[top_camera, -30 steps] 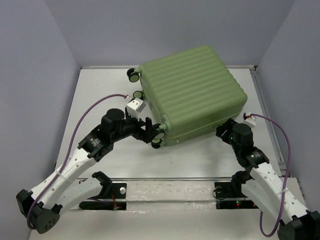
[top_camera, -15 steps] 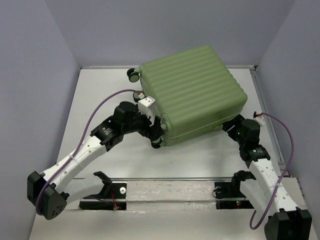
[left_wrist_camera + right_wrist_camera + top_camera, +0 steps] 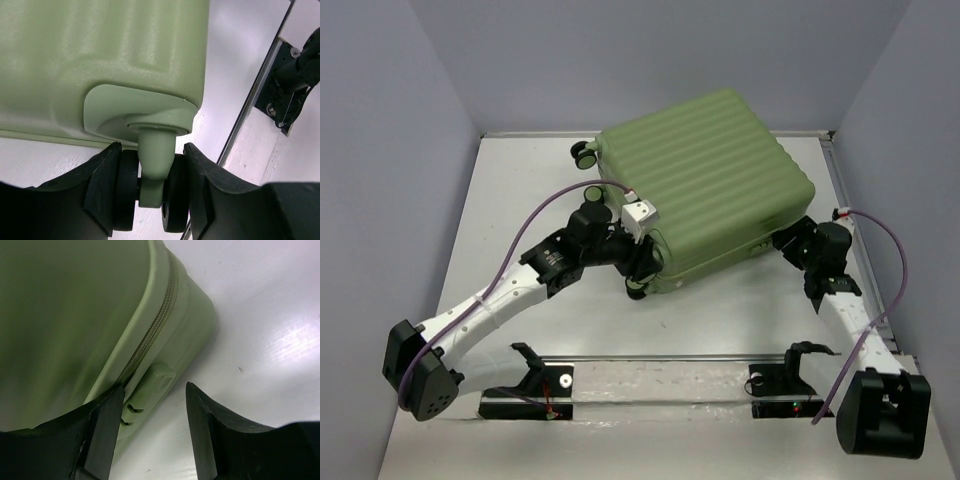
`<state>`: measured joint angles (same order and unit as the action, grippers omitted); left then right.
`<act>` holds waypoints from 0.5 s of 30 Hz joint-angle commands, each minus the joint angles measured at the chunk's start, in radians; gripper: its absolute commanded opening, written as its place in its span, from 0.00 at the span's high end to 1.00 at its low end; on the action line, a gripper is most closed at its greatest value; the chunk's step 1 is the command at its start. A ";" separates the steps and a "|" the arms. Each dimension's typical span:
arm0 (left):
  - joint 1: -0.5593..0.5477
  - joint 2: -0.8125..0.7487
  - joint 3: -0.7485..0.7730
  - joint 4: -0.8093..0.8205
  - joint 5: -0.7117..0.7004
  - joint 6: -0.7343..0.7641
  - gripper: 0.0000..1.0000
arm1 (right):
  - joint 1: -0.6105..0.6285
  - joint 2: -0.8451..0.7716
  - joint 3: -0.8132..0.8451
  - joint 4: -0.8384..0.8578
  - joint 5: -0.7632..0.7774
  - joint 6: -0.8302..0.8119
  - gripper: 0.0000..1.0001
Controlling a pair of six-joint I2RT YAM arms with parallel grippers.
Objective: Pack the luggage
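The luggage [image 3: 705, 180], a light-green ribbed hard-shell suitcase, lies shut and flat on the white table [image 3: 520, 200]. My left gripper [image 3: 642, 262] is at its near-left corner. In the left wrist view the black fingers [image 3: 102, 185] press both sides of a black double caster wheel [image 3: 127, 190] on its green stem [image 3: 156, 160]. My right gripper [image 3: 782, 243] is open at the near-right corner. In the right wrist view it [image 3: 152, 430] straddles a green lock tab [image 3: 150, 390] beside the zipper [image 3: 150, 335]. The lining is hidden.
Two more black wheels [image 3: 585, 152] stick out at the suitcase's far-left corner, and another wheel [image 3: 636, 288] at the near-left. A metal rail [image 3: 660, 357] runs across the table's near edge between the arm bases. Grey walls enclose the table on three sides.
My left arm has reached forward and right until its fingers sit around the near-left wheel. My right arm has shifted a little farther back at the near-right corner. The suitcase has barely moved.
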<state>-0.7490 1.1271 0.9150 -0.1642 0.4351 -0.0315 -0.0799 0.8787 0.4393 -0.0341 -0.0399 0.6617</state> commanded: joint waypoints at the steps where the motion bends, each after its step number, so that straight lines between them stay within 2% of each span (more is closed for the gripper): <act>1: -0.064 0.036 -0.007 -0.041 -0.042 -0.059 0.92 | 0.000 0.158 0.143 0.174 -0.280 -0.111 0.43; 2: -0.081 0.042 -0.005 -0.038 -0.044 -0.079 0.94 | 0.000 0.217 0.162 0.192 -0.358 -0.112 0.44; 5: -0.136 0.054 -0.005 0.003 -0.047 -0.116 0.94 | 0.060 0.295 0.234 0.209 -0.393 -0.143 0.46; 10: -0.242 0.060 -0.010 0.124 -0.022 -0.212 0.94 | 0.196 0.440 0.446 0.217 -0.474 -0.162 0.45; 14: -0.285 0.118 0.013 0.285 0.011 -0.320 0.94 | 0.207 0.612 0.633 0.172 -0.581 -0.136 0.33; 15: -0.292 0.134 0.018 0.313 0.019 -0.338 0.94 | 0.207 0.632 0.700 0.134 -0.622 -0.140 0.26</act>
<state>-0.9398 1.2018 0.9150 -0.0284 0.2195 -0.2729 0.0471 1.4513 0.9108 -0.0078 -0.2771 0.4816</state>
